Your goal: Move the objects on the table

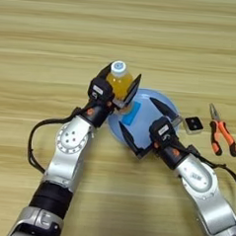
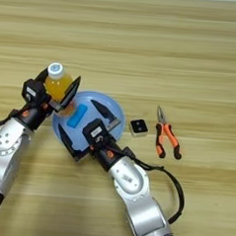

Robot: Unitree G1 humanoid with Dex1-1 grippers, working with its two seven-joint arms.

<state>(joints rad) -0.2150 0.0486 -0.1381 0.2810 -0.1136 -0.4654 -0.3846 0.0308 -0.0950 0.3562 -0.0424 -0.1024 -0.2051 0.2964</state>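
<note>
Over plate (image 1: 163, 104) edge: left hand (image 1: 121, 85) w/ bottle (image 1: 119, 81); right hand (image 1: 145, 122) open.

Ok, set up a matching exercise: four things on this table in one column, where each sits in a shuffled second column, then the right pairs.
Things:
1. bottle
2. blue block
3. black-and-white square piece
4. pliers

Places:
A. on the table, between plate and pliers
B. furthest right on the table
C. held between the left tool's fingers
D. lying on the plate

The right tool spans the plate, fingers wide apart.

Pairs: 1-C, 2-D, 3-A, 4-B
</note>
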